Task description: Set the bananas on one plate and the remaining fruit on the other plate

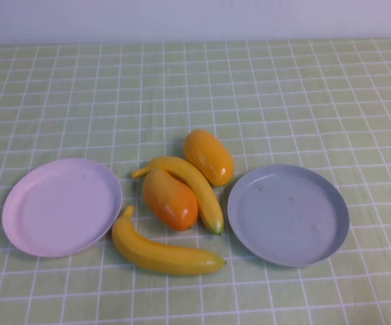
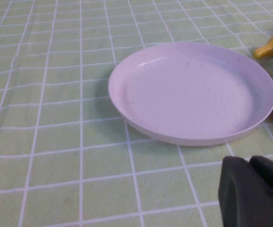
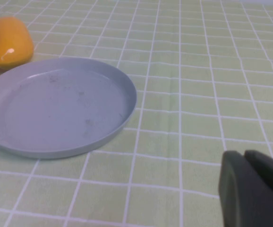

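Two yellow bananas lie between the plates: one (image 1: 162,254) near the front, the other (image 1: 189,181) curving across the middle. Two orange mango-like fruits sit with them, one (image 1: 170,199) against the middle banana and one (image 1: 209,157) behind it. The pink plate (image 1: 61,206) at the left and the grey-blue plate (image 1: 288,214) at the right hold nothing. Neither gripper shows in the high view. My left gripper (image 2: 251,161) is shut and empty, hovering short of the pink plate (image 2: 193,92). My right gripper (image 3: 244,156) is shut and empty, near the grey-blue plate (image 3: 56,106), with a mango-like fruit (image 3: 9,41) beyond it.
A green cloth with a white grid (image 1: 304,95) covers the whole table, and a pale wall (image 1: 195,17) runs along its far edge. Banana ends (image 2: 271,46) peek in beside the pink plate in the left wrist view.
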Controlling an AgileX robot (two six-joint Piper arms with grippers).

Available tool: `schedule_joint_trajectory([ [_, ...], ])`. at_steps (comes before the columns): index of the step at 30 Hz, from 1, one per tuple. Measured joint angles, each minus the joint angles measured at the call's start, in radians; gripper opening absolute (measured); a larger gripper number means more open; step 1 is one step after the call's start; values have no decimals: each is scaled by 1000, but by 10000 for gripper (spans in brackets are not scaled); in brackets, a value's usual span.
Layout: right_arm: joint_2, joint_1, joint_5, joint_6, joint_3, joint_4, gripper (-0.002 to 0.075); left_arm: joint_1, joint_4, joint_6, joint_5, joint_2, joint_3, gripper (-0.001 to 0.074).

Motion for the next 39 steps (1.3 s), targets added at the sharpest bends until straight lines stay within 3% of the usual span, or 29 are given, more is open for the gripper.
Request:
schedule_joint_trajectory([
  [27, 0, 0, 0, 0, 0, 0, -16, 0, -27, 0, -23, 0, 0, 4],
  [31, 0, 0, 0, 0, 0, 0, -15, 0, -127, 0, -57, 0, 0, 4],
  [39, 0, 0, 0, 0, 0, 0, -15, 0, -499, -11, -202, 0, 0, 4],
])
